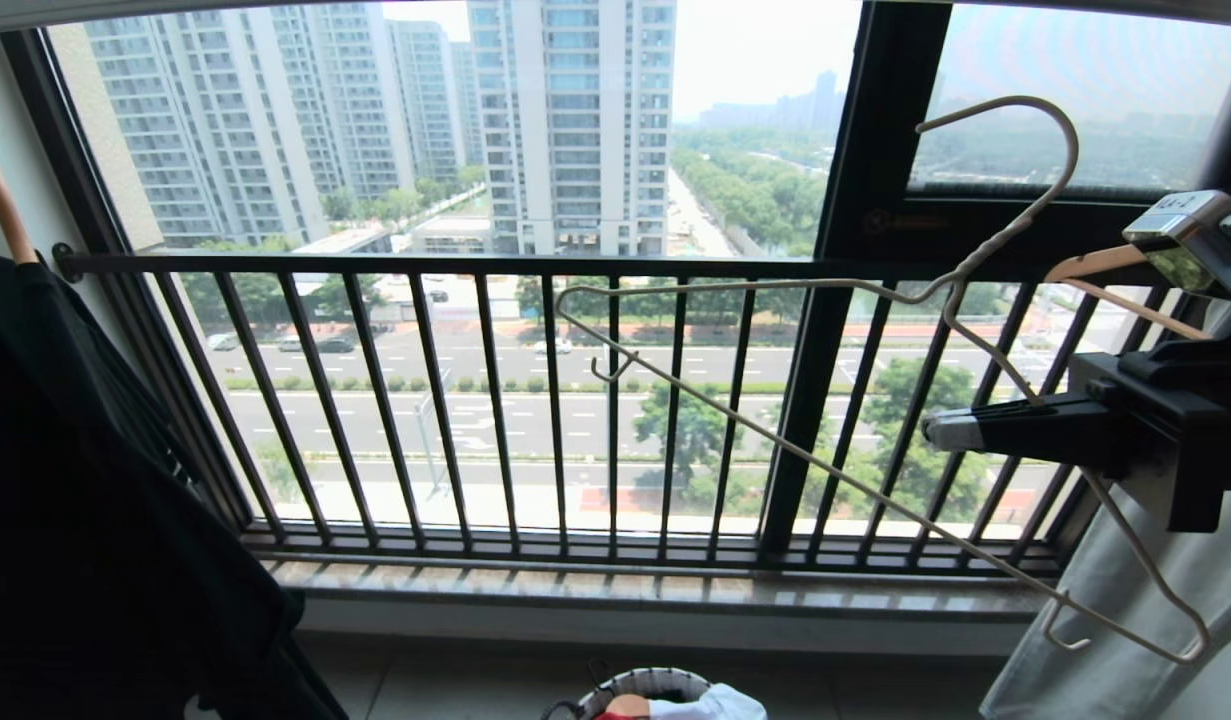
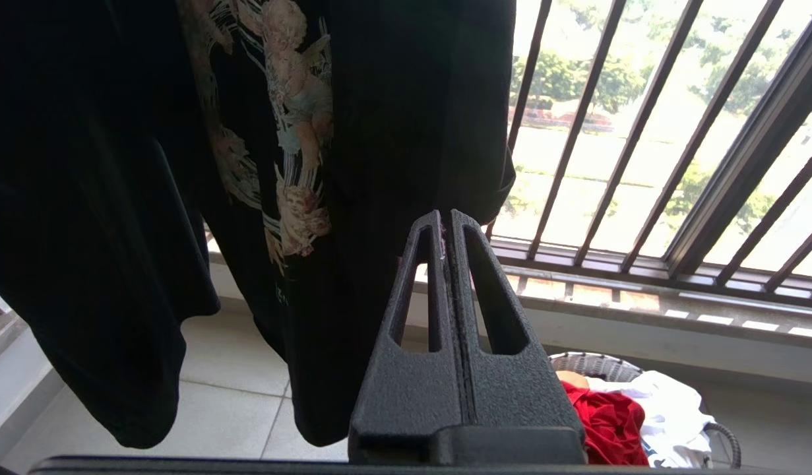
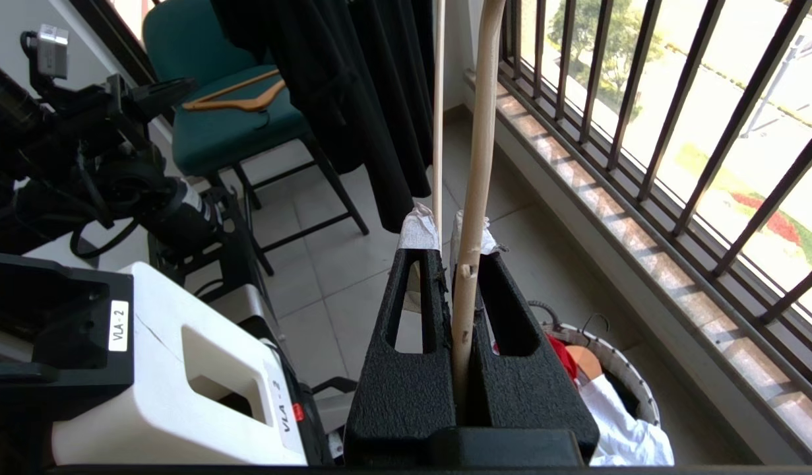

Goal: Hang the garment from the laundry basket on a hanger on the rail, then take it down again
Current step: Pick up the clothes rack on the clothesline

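Nearest, at the right edge of the head view, right gripper (image 1: 940, 430) raised level before the window, jaws clenched on the right shoulder wire of the hanger (image 1: 775, 440), taped fingertips (image 3: 420, 227) pinching the thin off-white wire in the right wrist view. Hanger tilted in the air, hook (image 1: 1015, 140) up against the dark window frame, one notched end hanging low beside a pale grey garment (image 1: 1105, 620) draped at the right. Bare of any clothing, and not on any rail in view. Just behind the gripper, a wooden hanger (image 1: 1125, 285). Left gripper (image 2: 445, 231) held low and idle, jaws pressed fully together with nothing between them, close in front of a hanging black shirt (image 2: 353, 132) printed with pale cherub figures. Below, on the pale tiled floor (image 2: 241, 369) near the foot of the window wall, the laundry basket (image 2: 593, 363), round and woven; inside it the red garment (image 2: 610, 422), crumpled on the left side, touching a white shirt (image 2: 663, 409) heaped on the right side. Toward the room side in the right wrist view, a green chair (image 3: 227, 125) with another wooden hanger lying on its seat, dark clothes hanging beside it. Farther off, a stone sill (image 1: 655, 585) along the floor's far edge, then the black railing (image 1: 495, 400) of vertical bars across the window. Beyond the glass, a wide road, trees, and tall apartment blocks (image 1: 575, 120) in haze.
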